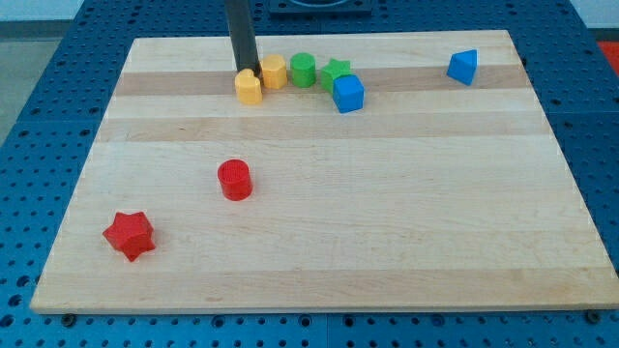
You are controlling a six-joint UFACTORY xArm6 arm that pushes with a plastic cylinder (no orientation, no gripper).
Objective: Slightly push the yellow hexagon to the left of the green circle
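Note:
The yellow hexagon (275, 71) sits near the view's top, touching or nearly touching the left side of the green circle (304, 70). A second yellow block (250, 87), its shape unclear, lies just left and below the hexagon. My tip (245, 71) is at the end of the dark rod, just above that second yellow block and left of the hexagon. A green star (336, 70) sits right of the green circle, with a blue cube (348, 93) against it.
A blue block (463, 66) lies at the view's top right. A red cylinder (234, 180) stands left of centre and a red star (130, 235) at the lower left. The wooden board (387, 222) rests on a blue perforated table.

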